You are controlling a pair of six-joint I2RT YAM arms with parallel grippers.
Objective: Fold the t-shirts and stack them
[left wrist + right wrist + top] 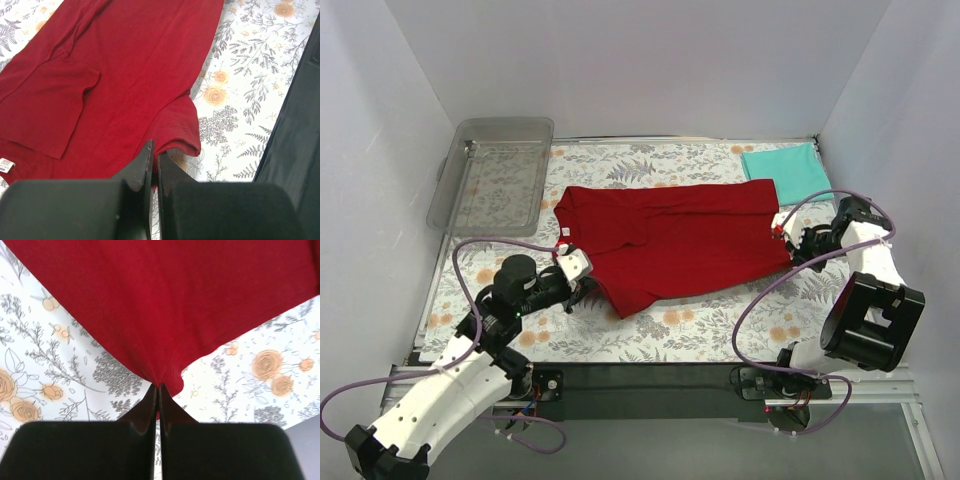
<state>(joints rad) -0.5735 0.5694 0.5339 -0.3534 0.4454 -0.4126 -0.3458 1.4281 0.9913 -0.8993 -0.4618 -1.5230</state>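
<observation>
Tray [490, 175], clear plastic, sits at ten o'clock on the bench [720, 320]. Left end effector [154, 156] pinches a sleeve of the red t-shirt [675, 240], lying mid-bench, long axis nine-to-three, collar toward nine, white neck tag [6, 165] unreadable. Right end effector [158, 389] pinches its hem. Teal t-shirt [785, 170] lies folded at two o'clock.

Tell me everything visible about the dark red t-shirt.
The dark red t-shirt is plain soft cloth, lying on the floral table cover with its near edge lifted, neck to the left, with a white label. One short sleeve lies folded onto the body. The left gripper pinches its near left edge, the right gripper its near right corner.
</observation>
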